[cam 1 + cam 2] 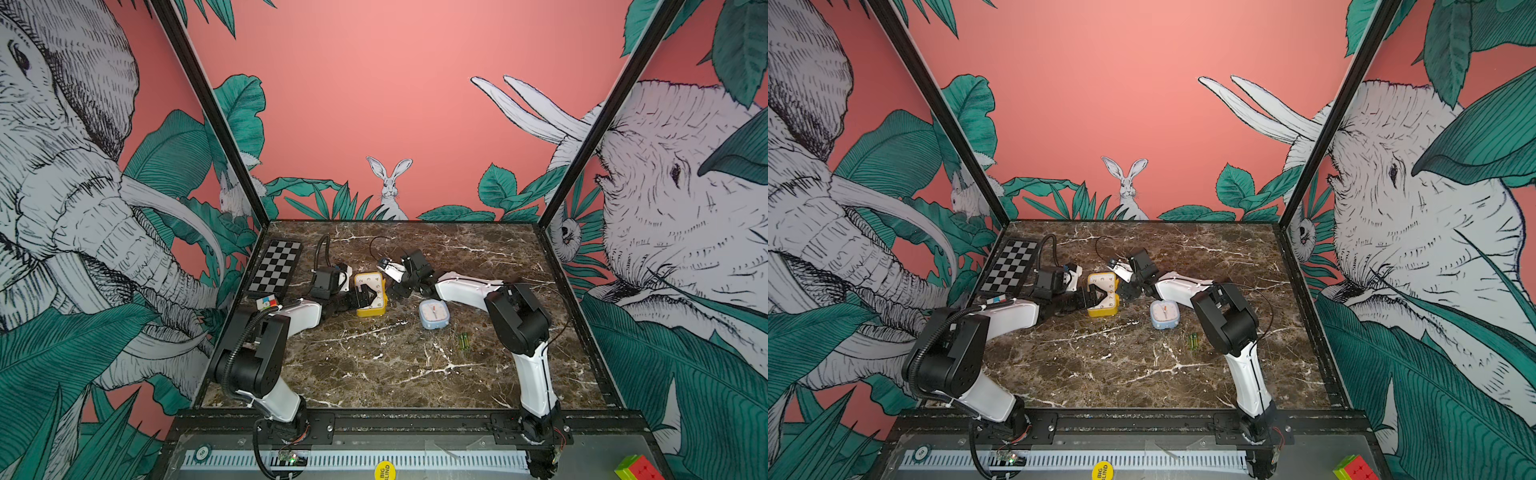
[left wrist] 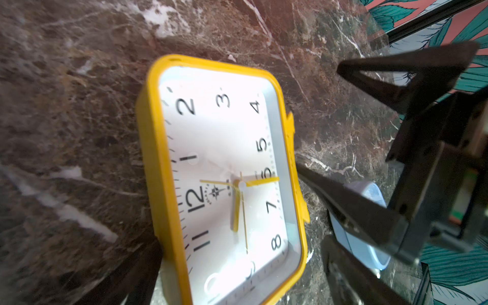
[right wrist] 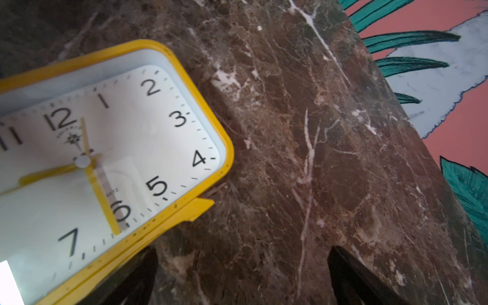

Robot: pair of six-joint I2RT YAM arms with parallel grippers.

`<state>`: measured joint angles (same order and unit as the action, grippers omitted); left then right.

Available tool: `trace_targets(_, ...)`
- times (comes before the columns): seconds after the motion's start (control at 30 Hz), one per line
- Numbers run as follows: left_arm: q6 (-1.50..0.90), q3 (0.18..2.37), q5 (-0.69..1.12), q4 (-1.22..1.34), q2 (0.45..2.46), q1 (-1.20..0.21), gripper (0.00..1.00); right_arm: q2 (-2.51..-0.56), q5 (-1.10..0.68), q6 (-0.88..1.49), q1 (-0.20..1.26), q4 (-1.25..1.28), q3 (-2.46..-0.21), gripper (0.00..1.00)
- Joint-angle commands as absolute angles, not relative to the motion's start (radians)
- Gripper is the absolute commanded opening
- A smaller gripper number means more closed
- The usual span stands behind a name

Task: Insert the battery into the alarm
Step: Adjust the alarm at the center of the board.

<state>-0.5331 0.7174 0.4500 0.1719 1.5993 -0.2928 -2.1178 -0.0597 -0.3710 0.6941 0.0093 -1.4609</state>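
Yellow alarm [image 2: 224,132] face-up on marble table [image 1: 374,374]; left gripper [image 1: 369,300] jaws spread astride it; right gripper [image 2: 319,118] jaws spread, just beside; green batteries [image 1: 464,342] well apart.

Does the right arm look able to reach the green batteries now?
Probably yes: the batteries lie uncovered on the table, clear of the blue clock, and the right end effector is open and empty.

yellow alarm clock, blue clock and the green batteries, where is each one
yellow alarm clock [image 2: 224,132]: left wrist view, on its white dial.
blue clock [image 1: 434,311]: a top view, middle of its face.
green batteries [image 1: 464,342]: a top view, middle of the pair.
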Motion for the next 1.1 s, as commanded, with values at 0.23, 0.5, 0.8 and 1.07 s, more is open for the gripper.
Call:
trace_targets(0.23, -0.567, 0.761, 0.395, 0.227, 1.602, -0.326, 0.87, -2.099, -0.088, -0.15, 0.631, -0.192, -1.556, 0.97)
trace_targets(0.5, -0.499, 0.812, 0.086, -0.103, 1.433, -0.325, 0.51, -2.035, -0.232, -0.02, 0.571, -0.311, -1.538, 0.59)
trace_targets(0.8, -0.517, 0.985, 0.022, -0.328, 1.622, -0.325, 0.16, -2.225, -0.343, 0.081, 0.572, -0.434, -1.753, 0.15)
trace_targets(1.07, -0.541, 1.044, 0.076, -0.316, 1.731, -0.325, 0.07, -2.256, -0.381, 0.071, 0.587, -0.501, -1.784, 0.05)
